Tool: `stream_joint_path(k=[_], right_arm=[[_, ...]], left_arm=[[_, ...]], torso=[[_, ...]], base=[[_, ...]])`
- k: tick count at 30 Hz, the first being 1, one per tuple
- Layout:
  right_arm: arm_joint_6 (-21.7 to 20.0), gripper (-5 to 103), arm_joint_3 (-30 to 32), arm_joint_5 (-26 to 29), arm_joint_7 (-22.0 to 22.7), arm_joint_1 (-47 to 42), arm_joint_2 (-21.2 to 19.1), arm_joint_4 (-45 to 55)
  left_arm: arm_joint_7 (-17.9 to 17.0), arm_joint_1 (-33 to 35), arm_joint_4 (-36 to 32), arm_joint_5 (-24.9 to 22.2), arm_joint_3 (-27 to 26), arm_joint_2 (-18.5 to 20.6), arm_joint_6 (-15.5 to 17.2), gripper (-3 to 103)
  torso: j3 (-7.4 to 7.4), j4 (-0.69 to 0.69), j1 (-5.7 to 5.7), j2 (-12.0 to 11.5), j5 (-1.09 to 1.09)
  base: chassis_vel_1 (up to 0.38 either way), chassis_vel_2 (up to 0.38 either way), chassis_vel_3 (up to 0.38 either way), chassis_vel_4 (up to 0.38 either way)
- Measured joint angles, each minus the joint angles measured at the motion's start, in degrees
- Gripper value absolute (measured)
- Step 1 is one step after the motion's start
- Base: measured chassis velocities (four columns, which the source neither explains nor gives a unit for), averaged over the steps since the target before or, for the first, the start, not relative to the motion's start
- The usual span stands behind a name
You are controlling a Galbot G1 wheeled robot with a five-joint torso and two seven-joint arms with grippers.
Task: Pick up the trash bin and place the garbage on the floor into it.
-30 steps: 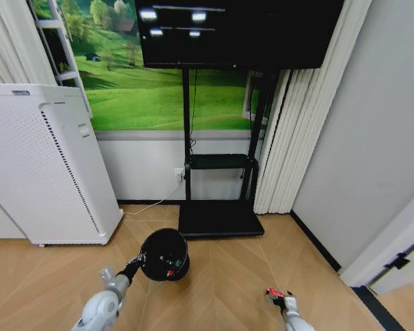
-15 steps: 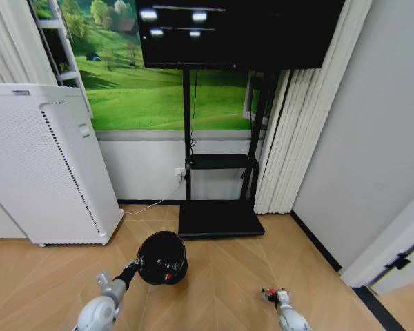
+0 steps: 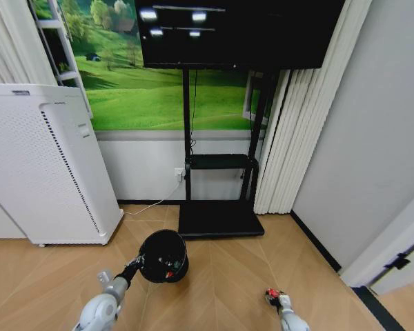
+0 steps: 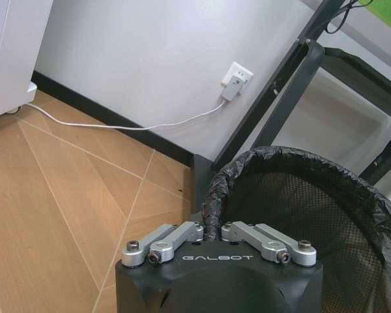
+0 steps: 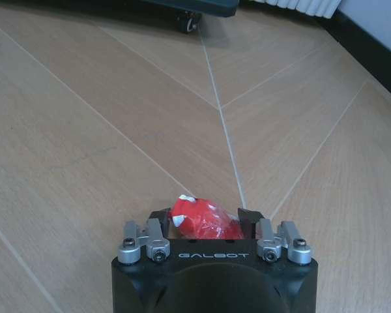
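1. Low on the left of the head view, left gripper (image 3: pixel 135 263) is clamped on the near rim of the trash bin (image 3: pixel 163 256); left wrist view shows both fingers (image 4: pixel 176 238) pinched together on the rim (image 4: pixel 212 202).
2. Bin is upright over the wood floor (image 3: pixel 221 276), in front of the TV stand base (image 3: pixel 219 221), with small scraps inside.
3. Low right, right gripper (image 3: pixel 276 298) holds the red wrapper (image 5: pixel 204 220) between its fingers, above bare floor, well apart from the bin.
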Motion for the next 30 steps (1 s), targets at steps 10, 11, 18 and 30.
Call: stream_joint_path(k=[10,11,18,30], right_arm=[[0.4,34,0.6,0.1,0.4,-0.6,0.0,0.2],[0.6,30,0.8,0.2,0.5,-0.9,0.0,0.4],[0.6,28,1.5,2.1,1.3,-2.8,-0.4,2.9],[-3.3,21,5.9,12.2,3.8,-12.9,-4.7,23.8]], left_arm=[[0.0,0.0,0.0,-0.1,0.0,0.0,0.0,6],[0.0,0.0,0.0,-0.1,0.0,-0.1,0.0,6],[0.0,-0.1,-0.1,-0.1,0.4,-0.1,0.0,6],[-0.3,-2.2,-0.3,0.0,2.9,0.7,0.0,6]], torso=[[-0.01,-0.01,0.0,0.0,-0.03],[-0.01,-0.02,0.0,0.0,-0.03],[0.01,0.0,0.0,0.0,0.04],[0.02,0.01,0.0,0.0,0.04]], base=[[0.0,0.0,0.0,0.0],[0.0,0.0,0.0,0.0],[0.0,0.0,0.0,0.0],[0.0,0.0,0.0,0.0]])
